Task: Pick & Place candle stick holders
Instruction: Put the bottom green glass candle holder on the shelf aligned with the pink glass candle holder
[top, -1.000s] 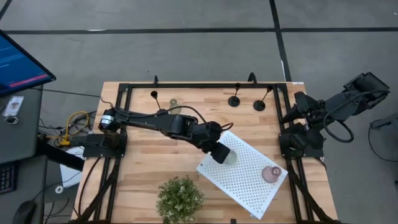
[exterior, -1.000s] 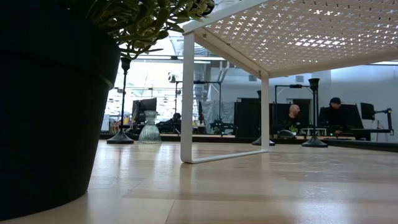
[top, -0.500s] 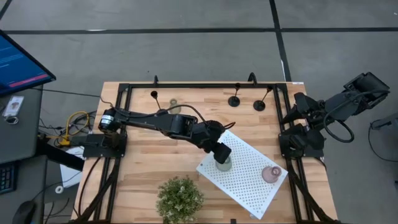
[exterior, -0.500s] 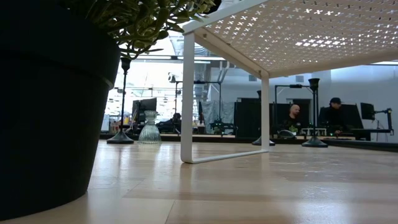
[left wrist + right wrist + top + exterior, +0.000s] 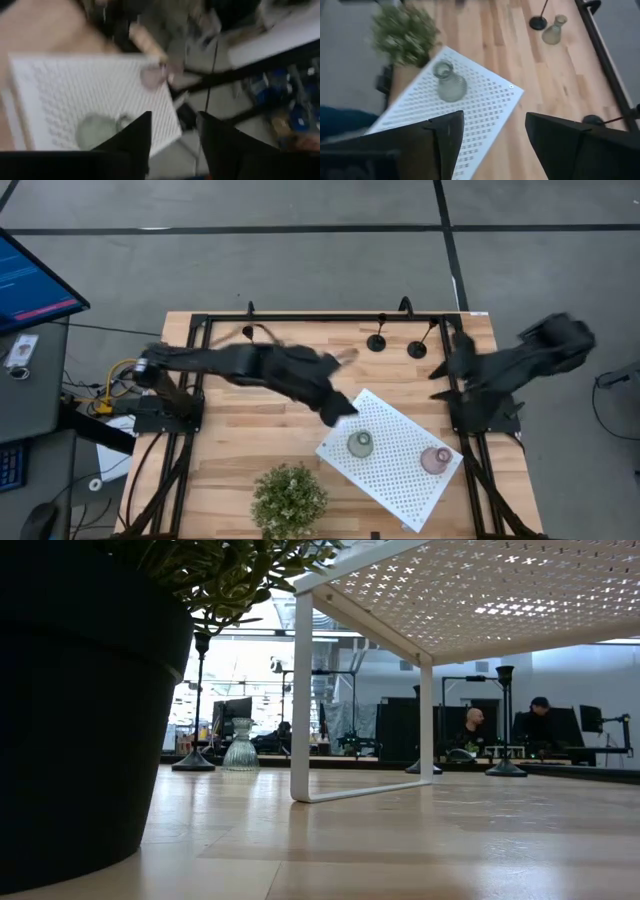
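Note:
A greenish holder (image 5: pixel 360 443) and a pinkish one (image 5: pixel 436 460) stand on their bases on the white perforated board (image 5: pixel 395 480). A beige holder (image 5: pixel 554 30) and a black one (image 5: pixel 538 21) stand at the table's far left. Two black ones (image 5: pixel 377 340) (image 5: pixel 417 348) stand at the far right. My left gripper (image 5: pixel 342 410) is open and empty, above the board's far-left corner; the greenish holder (image 5: pixel 95 130) shows beyond its fingers. My right gripper (image 5: pixel 447 375) is open and empty, near the table's right edge, and looks at the greenish holder (image 5: pixel 449 82).
A bushy potted plant (image 5: pixel 289 498) stands at the near edge, left of the board. The board stands raised on a wire leg (image 5: pixel 300 690). A black frame (image 5: pixel 320 317) runs round the table's far and side edges. People sit in the room behind (image 5: pixel 470 730).
My left gripper has drawn back from the greenish holder toward the table's far left; the holder stays standing on the board. My right arm has moved only a little, its gripper still near the table's right edge.

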Available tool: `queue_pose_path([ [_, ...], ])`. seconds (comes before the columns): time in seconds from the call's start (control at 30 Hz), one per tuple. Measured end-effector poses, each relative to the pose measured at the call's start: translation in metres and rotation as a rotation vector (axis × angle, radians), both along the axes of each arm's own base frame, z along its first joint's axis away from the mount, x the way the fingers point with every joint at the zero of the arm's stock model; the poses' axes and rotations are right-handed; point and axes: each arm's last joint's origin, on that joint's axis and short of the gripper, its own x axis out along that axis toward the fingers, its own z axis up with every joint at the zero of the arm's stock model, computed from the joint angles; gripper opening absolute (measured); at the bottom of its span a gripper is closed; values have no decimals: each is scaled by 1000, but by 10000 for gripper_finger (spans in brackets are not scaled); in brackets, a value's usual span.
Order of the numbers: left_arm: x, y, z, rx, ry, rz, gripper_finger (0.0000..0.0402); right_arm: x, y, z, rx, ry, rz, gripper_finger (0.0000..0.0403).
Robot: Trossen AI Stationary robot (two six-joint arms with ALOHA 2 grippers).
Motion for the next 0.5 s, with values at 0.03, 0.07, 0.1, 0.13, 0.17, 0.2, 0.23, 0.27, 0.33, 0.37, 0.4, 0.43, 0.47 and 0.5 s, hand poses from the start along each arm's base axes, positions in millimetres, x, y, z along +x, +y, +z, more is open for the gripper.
queue_pose_path([
  [0.03, -12, 3, 12, 24, -42, 30, 135, 12, 4, -4, -29, 25, 5, 203],
  [0.07, -24, 5, 23, 53, -83, 61, 119, 24, 7, -9, -55, 51, 8, 202],
  [0.1, -37, 7, 33, 82, -120, 92, 101, 36, 10, -14, -76, 71, 12, 201],
  [0.13, -51, 10, 44, 112, -161, 129, 80, 47, 12, -18, -91, 87, 19, 200],
  [0.17, -63, 10, 53, 149, -194, 167, 57, 58, 14, -23, -98, 103, 32, 199],
  [0.2, -75, 11, 61, 183, -226, 198, 35, 69, 16, -28, -99, 120, 48, 199],
  [0.23, -88, 12, 69, 216, -254, 223, 18, 79, 18, -32, -96, 136, 64, 198],
  [0.27, -99, 12, 75, 240, -278, 242, 11, 89, 19, -37, -84, 149, 81, 198],
  [0.33, -121, 13, 86, 278, -321, 268, 8, 107, 21, -45, -55, 165, 108, 198],
  [0.37, -131, 13, 91, 293, -341, 281, 6, 114, 21, -48, -36, 169, 122, 199],
  [0.4, -141, 14, 95, 310, -357, 290, 5, 121, 21, -51, -16, 168, 129, 199],
  [0.43, -149, 14, 98, 323, -371, 293, 4, 127, 21, -53, 1, 165, 133, 198],
  [0.47, -156, 15, 101, 334, -384, 298, 4, 133, 20, -56, 20, 162, 136, 198],
  [0.5, -163, 16, 104, 338, -395, 304, 4, 139, 21, -58, 37, 160, 141, 197],
])
